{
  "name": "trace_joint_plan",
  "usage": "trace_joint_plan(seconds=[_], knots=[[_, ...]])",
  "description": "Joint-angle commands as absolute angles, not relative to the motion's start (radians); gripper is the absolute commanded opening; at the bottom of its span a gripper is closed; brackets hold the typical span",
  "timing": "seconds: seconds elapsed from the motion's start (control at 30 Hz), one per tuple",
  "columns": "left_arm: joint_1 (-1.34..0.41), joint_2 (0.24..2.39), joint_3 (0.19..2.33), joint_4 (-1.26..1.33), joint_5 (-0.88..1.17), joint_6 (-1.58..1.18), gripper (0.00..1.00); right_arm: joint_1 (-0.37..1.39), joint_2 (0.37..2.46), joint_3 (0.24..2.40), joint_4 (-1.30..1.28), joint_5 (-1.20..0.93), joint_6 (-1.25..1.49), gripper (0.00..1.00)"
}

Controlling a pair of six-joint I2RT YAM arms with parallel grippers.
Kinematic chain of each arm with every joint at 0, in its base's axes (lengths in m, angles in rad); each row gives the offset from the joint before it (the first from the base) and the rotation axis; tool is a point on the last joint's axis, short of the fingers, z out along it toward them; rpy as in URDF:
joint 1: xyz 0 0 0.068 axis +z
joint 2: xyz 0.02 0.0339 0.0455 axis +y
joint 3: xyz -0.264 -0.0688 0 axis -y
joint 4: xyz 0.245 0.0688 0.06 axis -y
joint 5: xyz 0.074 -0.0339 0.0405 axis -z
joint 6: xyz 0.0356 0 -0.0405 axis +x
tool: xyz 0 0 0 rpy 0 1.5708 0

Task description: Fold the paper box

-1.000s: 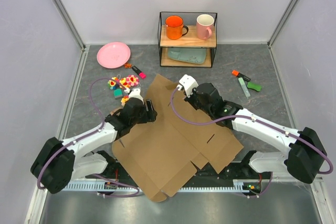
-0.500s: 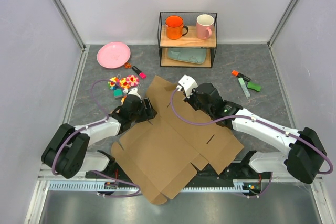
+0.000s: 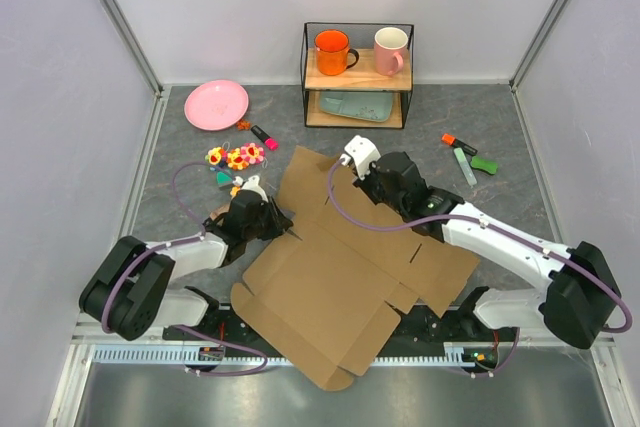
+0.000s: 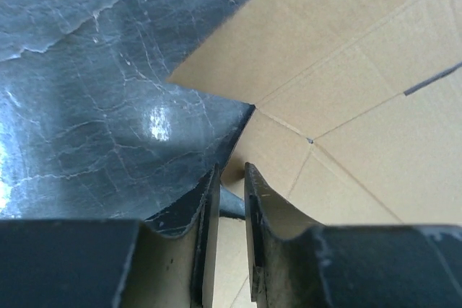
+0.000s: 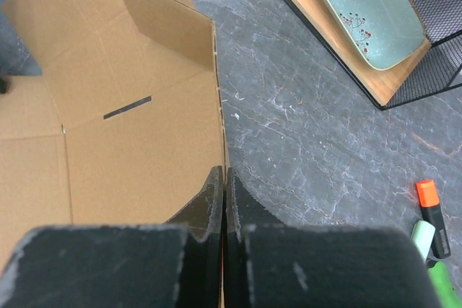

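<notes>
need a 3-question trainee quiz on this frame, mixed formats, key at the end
1. True or false: the paper box is already folded into a closed box.
2. Multiple choice: what stands on the top shelf of the wire rack?
A) an orange mug and a pink mug
B) a stack of bowls
C) two bottles
3. Fill in: the rack's lower shelf holds a pale green ____.

Key:
1. False. It lies opened out on the table, with only one far flap raised.
2. A
3. plate: the pale green plate, seen clearly in the right wrist view.
</notes>
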State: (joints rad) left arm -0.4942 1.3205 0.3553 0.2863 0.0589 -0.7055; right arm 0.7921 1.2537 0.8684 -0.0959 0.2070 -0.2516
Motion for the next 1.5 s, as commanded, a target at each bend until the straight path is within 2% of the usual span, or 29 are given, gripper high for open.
trace_joint_plan(seconds=[0.0, 0.1, 0.3, 0.4, 0.67, 0.83, 1.03, 1.13, 1.17, 1.27, 1.47], knots=[[-0.514, 1.293, 0.307, 0.426, 0.176, -0.745, 0.25, 0.770, 1.296, 0.930, -0.100, 0.085, -0.177, 0.00], [-0.523, 1.289, 0.285, 0.465, 0.181, -0.752, 0.26, 0.753, 1.302, 0.946, -0.117, 0.054, -0.158, 0.00], [-0.531, 1.313, 0.279, 0.499, 0.210, -0.758, 0.41, 0.671, 1.322, 1.006, -0.164, -0.047, -0.078, 0.00], [-0.532, 1.324, 0.281, 0.506, 0.221, -0.762, 0.46, 0.635, 1.330, 1.028, -0.182, -0.110, -0.032, 0.00], [-0.532, 1.356, 0.308, 0.494, 0.244, -0.759, 0.53, 0.546, 1.339, 1.057, -0.206, -0.238, 0.090, 0.00], [-0.526, 1.410, 0.337, 0.488, 0.337, -0.764, 0.58, 0.515, 1.335, 1.063, -0.199, -0.301, 0.127, 0.00], [-0.514, 1.456, 0.285, 0.684, 0.432, -0.819, 0.50, 0.515, 1.322, 1.048, -0.199, -0.301, 0.127, 0.00], [-0.514, 1.456, 0.247, 0.828, 0.469, -0.845, 0.43, 0.517, 1.318, 1.042, -0.198, -0.293, 0.127, 0.00], [-0.514, 1.451, 0.235, 0.862, 0.480, -0.851, 0.38, 0.515, 1.313, 1.040, -0.196, -0.291, 0.127, 0.00], [-0.514, 1.437, 0.196, 0.983, 0.500, -0.867, 0.30, 0.517, 1.307, 1.037, -0.193, -0.281, 0.126, 0.00], [-0.514, 1.476, 0.218, 1.029, 0.554, -0.882, 0.23, 0.517, 1.304, 1.032, -0.184, -0.279, 0.135, 0.00]])
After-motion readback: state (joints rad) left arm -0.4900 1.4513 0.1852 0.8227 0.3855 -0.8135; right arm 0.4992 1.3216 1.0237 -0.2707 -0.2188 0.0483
